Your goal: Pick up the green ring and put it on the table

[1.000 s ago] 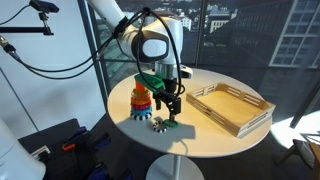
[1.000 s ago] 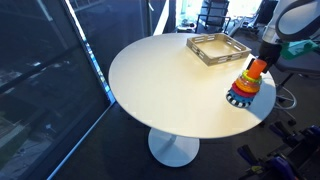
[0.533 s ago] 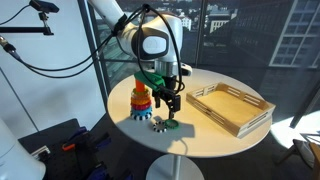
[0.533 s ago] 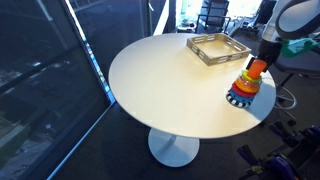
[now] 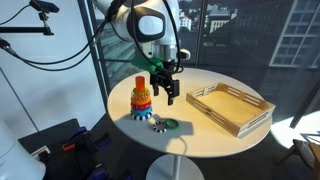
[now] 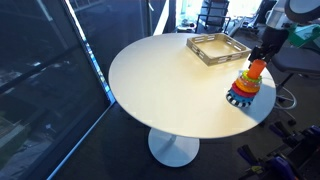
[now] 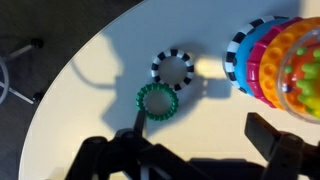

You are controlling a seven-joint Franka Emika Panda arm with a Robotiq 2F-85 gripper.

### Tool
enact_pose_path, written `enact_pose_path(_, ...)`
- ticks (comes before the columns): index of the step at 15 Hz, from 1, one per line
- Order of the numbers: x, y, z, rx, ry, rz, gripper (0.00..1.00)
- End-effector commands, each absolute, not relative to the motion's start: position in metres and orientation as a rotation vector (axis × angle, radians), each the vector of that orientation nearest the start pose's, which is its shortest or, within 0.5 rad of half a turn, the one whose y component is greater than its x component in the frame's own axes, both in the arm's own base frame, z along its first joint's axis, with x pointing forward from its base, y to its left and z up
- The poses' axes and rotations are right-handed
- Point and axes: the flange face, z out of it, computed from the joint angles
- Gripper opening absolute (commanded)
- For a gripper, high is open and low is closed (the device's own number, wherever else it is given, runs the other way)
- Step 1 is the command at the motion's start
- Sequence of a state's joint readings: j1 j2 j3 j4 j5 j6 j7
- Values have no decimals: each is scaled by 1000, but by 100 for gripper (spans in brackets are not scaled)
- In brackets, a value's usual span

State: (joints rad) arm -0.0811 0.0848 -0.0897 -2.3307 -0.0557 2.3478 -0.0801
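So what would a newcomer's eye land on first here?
The multicoloured stacking toy near the edge of the table. Next, the green ring lying flat on the white top beside a black-and-white dotted ring, with the gripper hanging above, fingers open.

- Daylight through the windows falls bright on the table, with hard shadows lying across it.
- In the wrist view my fingers are dark, blurred silhouettes, and the tabletop glares white.
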Motion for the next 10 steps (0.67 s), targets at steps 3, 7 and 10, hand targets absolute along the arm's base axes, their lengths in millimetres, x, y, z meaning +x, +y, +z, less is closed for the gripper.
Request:
enact_pose_path(3,493,-72,342,-3172,11,56,100)
enact_pose_path(7,488,-58,368,-3172,-31,42,100)
enact_pose_path(10,482,-48,387,-3173,-50,35,100)
